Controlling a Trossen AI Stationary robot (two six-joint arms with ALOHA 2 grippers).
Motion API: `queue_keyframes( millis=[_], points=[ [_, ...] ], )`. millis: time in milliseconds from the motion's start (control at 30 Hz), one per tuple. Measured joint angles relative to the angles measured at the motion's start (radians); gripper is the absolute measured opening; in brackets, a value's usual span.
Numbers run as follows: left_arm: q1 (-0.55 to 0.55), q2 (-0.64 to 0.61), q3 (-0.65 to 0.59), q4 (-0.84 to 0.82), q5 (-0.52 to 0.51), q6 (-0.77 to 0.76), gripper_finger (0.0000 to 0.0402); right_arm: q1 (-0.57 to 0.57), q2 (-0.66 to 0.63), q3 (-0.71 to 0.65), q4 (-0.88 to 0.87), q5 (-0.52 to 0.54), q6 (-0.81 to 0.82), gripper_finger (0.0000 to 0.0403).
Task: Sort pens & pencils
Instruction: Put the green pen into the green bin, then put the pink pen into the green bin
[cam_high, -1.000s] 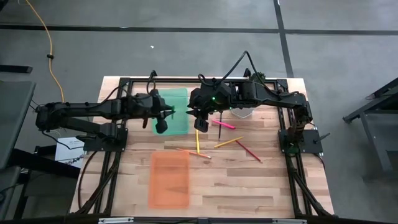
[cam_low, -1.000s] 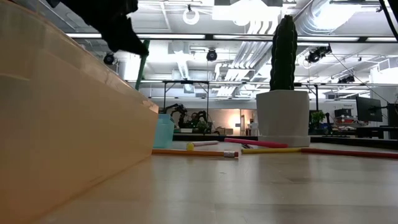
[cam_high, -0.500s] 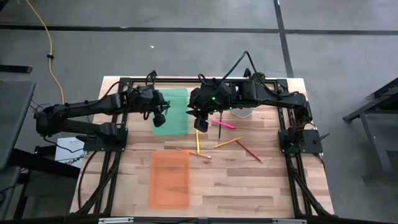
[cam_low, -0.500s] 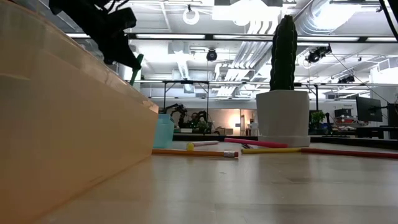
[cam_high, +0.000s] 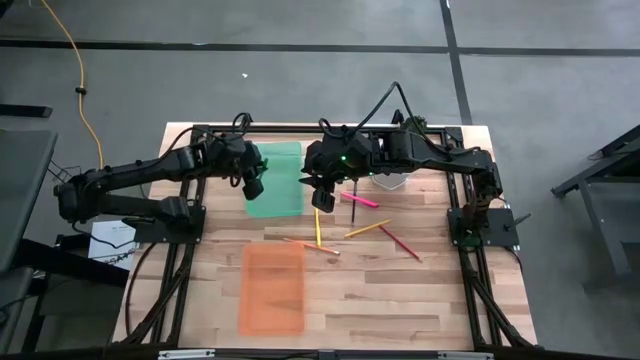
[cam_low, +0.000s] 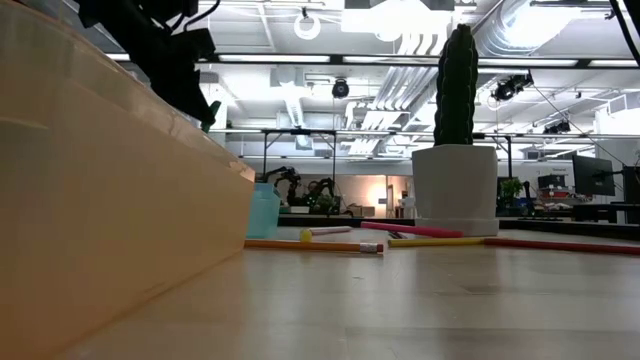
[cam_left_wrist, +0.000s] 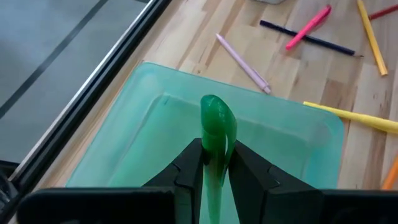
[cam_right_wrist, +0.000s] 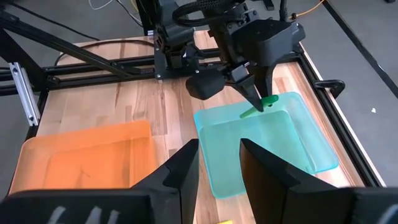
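Left gripper: the left gripper was clamped on the green pen, above the green tray at the far left of the table.
Key relation: the green pen stood directly over the tray floor, so I judge that the coming move needed only a release, or a short lowering first.
Long axis: the pen pointed forward out of the fingers and was tilted, not level.
Nearer arm: the left arm was the one over the tray.
Right gripper: the right gripper hung near the middle of the table, just right of the green tray, with fingers apart and nothing between them.
Other pens: the magenta pen, the yellow pen and the pale pink pen lay on the table.
Pencils: the pencils lay loose on the wood to the right.
Orange tray: the orange tray stood nearer, with no stick visible in it.
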Motion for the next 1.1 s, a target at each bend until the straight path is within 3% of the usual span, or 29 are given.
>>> queue_keyframes(
  millis=[367,733,1100],
  points=[
    [0.000,0.000,0.000,0.003,0.055,0.005,0.0055,0.000,0.000,0.000,0.000,0.000,0.000,0.0108],
    [0.000,0.000,0.000,0.005,0.063,0.008,0.0104,0.000,0.000,0.000,0.000,0.000,-0.005,0.0108],
    [0.000,0.000,0.000,0.015,0.063,0.008,0.0110,0.000,0.000,0.000,0.000,0.000,-0.008,0.0108]
  ],
)
